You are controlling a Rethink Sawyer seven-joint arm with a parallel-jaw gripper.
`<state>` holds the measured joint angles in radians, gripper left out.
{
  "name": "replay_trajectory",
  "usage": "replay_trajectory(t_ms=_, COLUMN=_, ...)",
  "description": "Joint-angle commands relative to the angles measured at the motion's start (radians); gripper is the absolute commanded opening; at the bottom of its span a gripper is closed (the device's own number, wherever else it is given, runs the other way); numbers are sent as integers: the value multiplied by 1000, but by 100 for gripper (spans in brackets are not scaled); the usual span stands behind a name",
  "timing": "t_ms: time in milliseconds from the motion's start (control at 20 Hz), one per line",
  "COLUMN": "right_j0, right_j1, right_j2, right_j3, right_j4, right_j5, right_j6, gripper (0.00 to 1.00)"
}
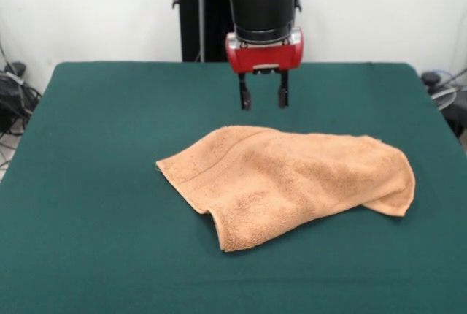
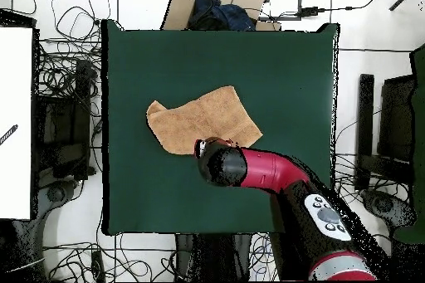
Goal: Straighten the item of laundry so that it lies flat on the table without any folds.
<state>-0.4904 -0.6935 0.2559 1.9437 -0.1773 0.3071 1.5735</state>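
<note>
Front view: gripper hangs empty, fingers spread, above table; towel just below and ahead, rumpled, one side folded over. Overhead view: arm covers towel's near corner. Flattening not done; fold remains.

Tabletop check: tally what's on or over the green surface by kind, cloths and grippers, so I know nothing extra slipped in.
Cloths: 1, the peach-orange towel, lying rumpled and folded over on the table.
Grippers: 1, the gripper, open, hanging above the towel's far edge and holding nothing.
Total: 2.
</note>
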Motion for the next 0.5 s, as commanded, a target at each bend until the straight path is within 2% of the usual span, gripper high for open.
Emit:
replay_trajectory(t_ms=50, right_j0=0, right_j1=2, right_j2=17, right_j3=22, right_j4=-43, right_j5=72, right_j6=50, gripper=100)
replay_trajectory(t_ms=500, right_j0=-10, right_j1=-5, right_j2=18, right_j3=30, right_j4=-48, right_j5=71, right_j6=42, gripper=100)
